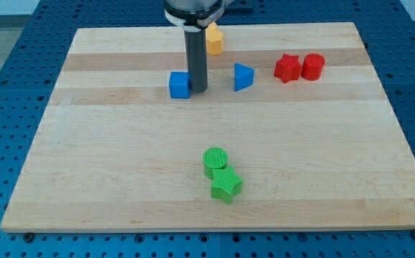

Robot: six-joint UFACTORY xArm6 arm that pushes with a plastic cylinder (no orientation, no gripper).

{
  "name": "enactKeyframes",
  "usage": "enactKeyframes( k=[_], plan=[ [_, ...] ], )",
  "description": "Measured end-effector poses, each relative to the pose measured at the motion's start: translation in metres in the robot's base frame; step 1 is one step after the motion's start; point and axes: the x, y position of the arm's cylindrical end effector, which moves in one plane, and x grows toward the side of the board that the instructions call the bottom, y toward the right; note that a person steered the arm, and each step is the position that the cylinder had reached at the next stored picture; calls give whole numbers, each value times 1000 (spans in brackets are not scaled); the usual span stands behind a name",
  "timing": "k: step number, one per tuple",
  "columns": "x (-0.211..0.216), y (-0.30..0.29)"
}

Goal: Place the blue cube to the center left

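The blue cube (pixel 180 84) sits on the wooden board (pixel 121 158) a little left of the middle, in the upper part. My tip (pixel 198 89) is right against the cube's right side, touching it or nearly so. The dark rod rises from there to the view's top.
A blue triangular block (pixel 243 77) lies to the right of my tip. A yellow block (pixel 213 39) is partly hidden behind the rod. A red star (pixel 287 68) and a red cylinder (pixel 312 66) sit at the upper right. A green cylinder (pixel 216 160) and a green star (pixel 226 185) lie at the lower middle.
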Motion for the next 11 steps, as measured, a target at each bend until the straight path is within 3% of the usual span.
enactKeyframes(
  k=[5,8,11],
  plan=[
    [-20,-63],
    [33,-119],
    [60,-145]
  ],
)
